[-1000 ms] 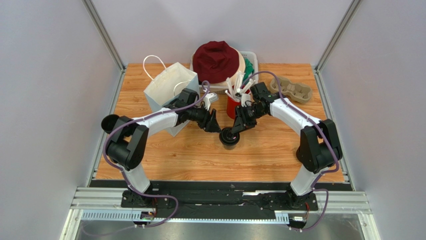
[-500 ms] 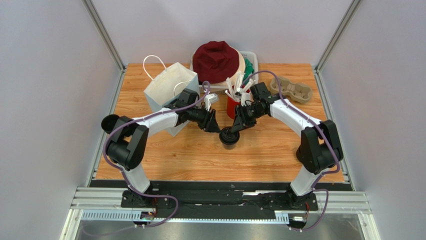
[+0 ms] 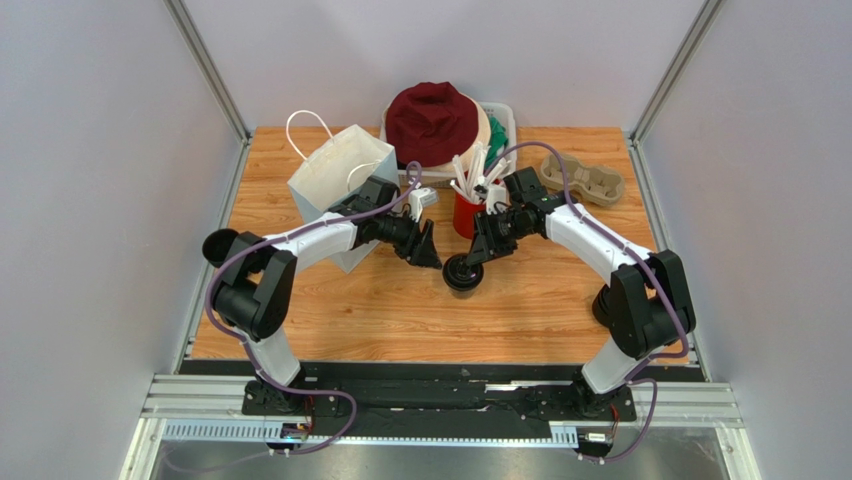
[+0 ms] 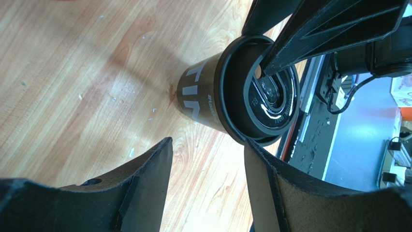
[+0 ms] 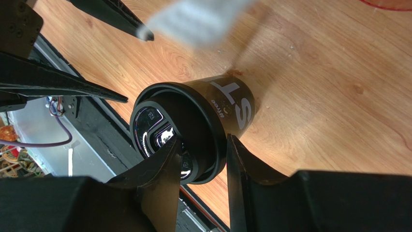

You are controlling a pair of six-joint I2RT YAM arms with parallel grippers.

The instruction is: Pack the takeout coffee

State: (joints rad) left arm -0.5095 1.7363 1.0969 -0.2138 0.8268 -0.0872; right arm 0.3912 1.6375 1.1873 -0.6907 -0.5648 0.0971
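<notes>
The takeout coffee [image 3: 461, 273], a dark brown cup [image 4: 203, 101] with white lettering and a black lid [image 4: 263, 92], stands at the middle of the table. My right gripper [image 3: 470, 262] comes from the right and is shut on the lid's rim. One finger rests on the lid's top and the other is outside the edge [image 5: 203, 140]. My left gripper [image 3: 430, 255] is just left of the cup and open. Only bare wood lies between its fingers [image 4: 207, 145], and the cup [image 5: 232, 96] stands beyond their tips.
A white paper bag [image 3: 335, 180] stands open at the back left, behind my left arm. A red cup of white utensils [image 3: 465, 210] is right behind the coffee. A dark red hat [image 3: 432, 120] covers a bin at the back, and a cardboard cup carrier [image 3: 585, 178] lies back right.
The left jaws narrowed and widened again beside the cup. The right arm's elbow swung slightly right, and the cup shifted a little to the right.
</notes>
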